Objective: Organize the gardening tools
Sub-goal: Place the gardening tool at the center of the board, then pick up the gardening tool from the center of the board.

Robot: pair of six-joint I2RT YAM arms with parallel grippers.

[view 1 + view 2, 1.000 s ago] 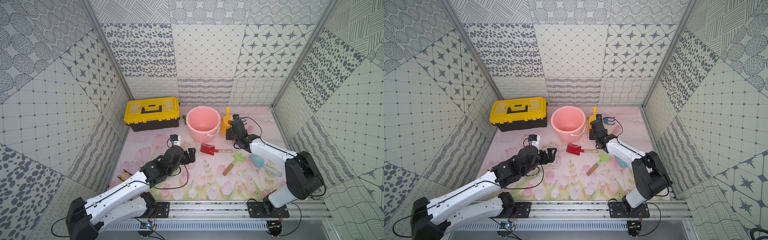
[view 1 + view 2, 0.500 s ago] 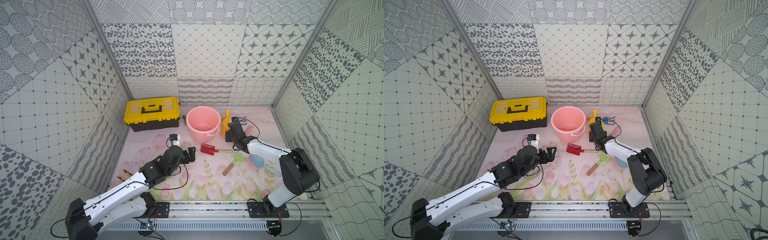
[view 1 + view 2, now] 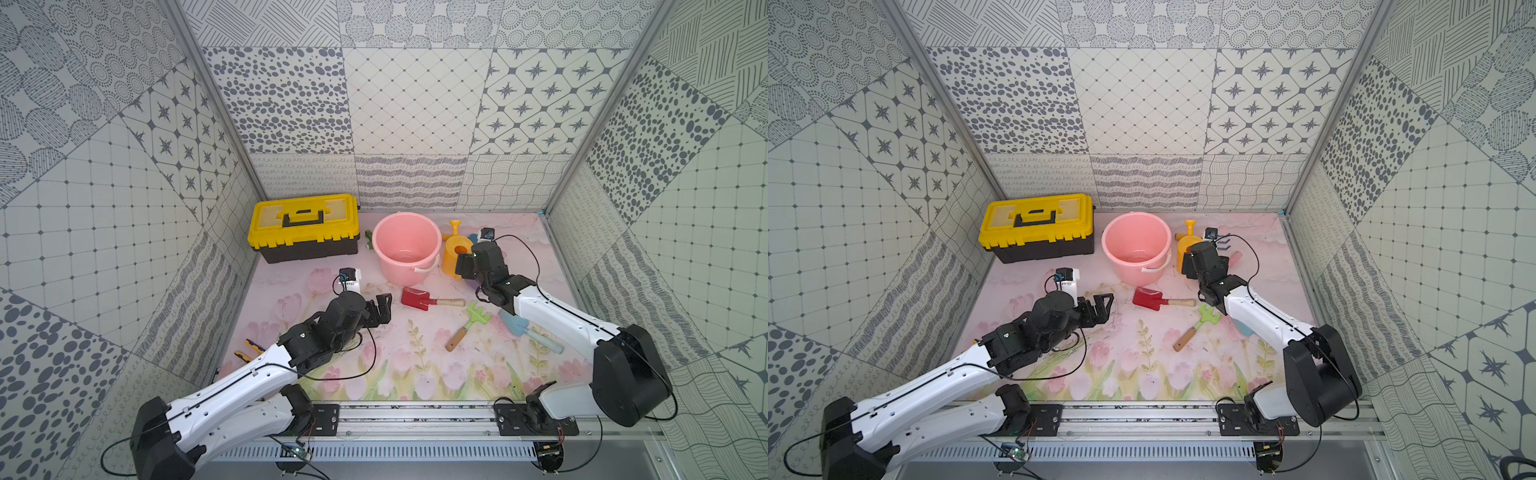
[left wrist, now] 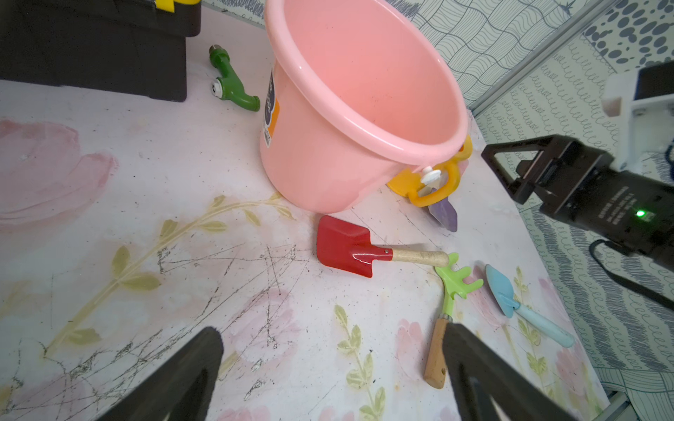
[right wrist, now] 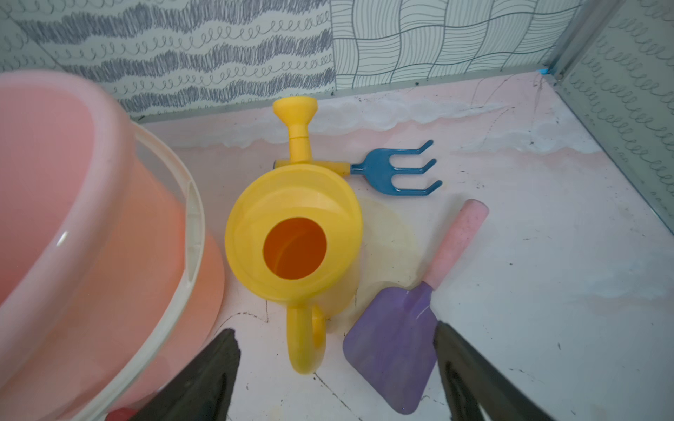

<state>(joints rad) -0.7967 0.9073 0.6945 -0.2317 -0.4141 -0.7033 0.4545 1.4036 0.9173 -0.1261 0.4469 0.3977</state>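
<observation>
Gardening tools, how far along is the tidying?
Done: nothing, the pink bucket is empty. In hand: nothing, left end effector and right end effector are open. Remaining: red spade, green rake, light-blue trowel, blue fork and purple scoop all lie on the mat.

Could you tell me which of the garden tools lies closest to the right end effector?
The purple scoop with the pink handle: its blade sits beside the right end effector, while the others lie farther off.
</observation>
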